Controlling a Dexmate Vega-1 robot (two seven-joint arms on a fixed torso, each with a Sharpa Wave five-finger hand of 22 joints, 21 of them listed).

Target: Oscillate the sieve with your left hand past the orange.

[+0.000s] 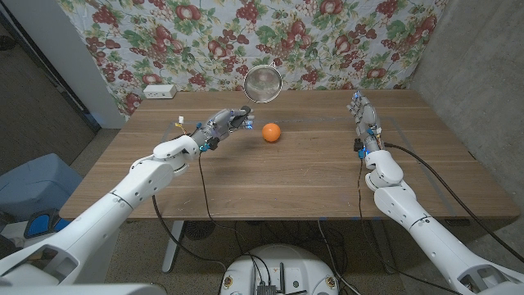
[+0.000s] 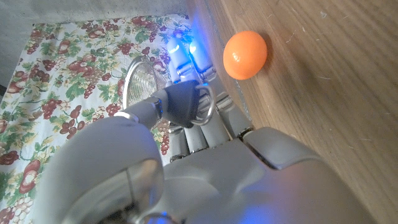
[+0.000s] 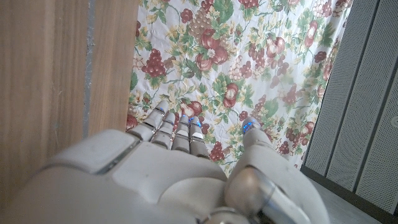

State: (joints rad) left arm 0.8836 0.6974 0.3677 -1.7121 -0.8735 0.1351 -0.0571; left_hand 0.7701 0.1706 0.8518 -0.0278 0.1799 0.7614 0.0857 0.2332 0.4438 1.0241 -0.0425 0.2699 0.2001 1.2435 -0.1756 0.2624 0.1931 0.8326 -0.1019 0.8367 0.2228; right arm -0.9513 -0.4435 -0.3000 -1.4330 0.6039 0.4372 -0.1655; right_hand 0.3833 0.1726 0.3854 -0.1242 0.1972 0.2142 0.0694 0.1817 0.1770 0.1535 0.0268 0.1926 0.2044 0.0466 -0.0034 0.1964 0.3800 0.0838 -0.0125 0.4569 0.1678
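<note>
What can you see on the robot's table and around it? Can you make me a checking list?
Surface: wooden table, bare wood across the middle.
Job's things: sieve held up above the table's far edge; orange resting on the wood.
Clutter: small white box at the far left corner.
Hands: left hand grips the sieve's handle; right hand holds nothing, fingers apart.
Cables: black cables run along both arms.
Surroundings: fruit-print cloth behind the table; blue bin on the floor.
</note>
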